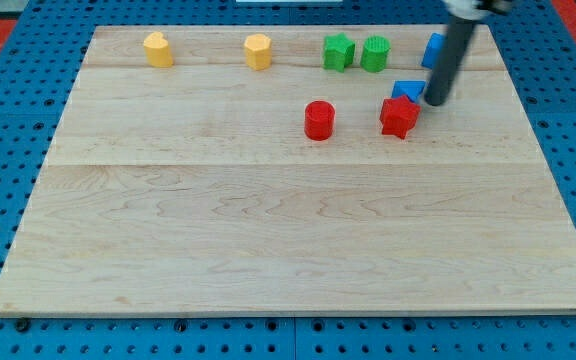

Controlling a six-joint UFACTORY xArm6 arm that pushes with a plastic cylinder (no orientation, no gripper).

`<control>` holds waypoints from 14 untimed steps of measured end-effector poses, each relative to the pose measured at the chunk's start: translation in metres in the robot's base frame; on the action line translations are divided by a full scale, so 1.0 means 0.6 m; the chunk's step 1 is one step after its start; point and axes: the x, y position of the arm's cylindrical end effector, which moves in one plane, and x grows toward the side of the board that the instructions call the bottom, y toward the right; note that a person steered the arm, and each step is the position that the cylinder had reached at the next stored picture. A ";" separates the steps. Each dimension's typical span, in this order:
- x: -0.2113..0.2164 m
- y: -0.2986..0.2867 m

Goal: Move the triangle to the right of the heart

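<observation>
Here, in the camera view, the wooden tabletop [268, 240] is being shown with every block gathered toward its far edge. My tip [434, 102] is being held near the far right corner, just beside the right side of a small blue block [406, 91], possibly the triangle, its shape unclear. That blue block is lying against a red block [398, 117]. Another blue block [433, 50] is being partly hidden by the rod. A red cylinder [319, 120], two green blocks [338, 52] [374, 53] and two yellow blocks [158, 49] [257, 51] are lying farther left. No end effector with jaws is being shown, only the rod.
</observation>
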 end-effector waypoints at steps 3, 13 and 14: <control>0.001 -0.260; -0.046 -0.475; -0.062 -0.503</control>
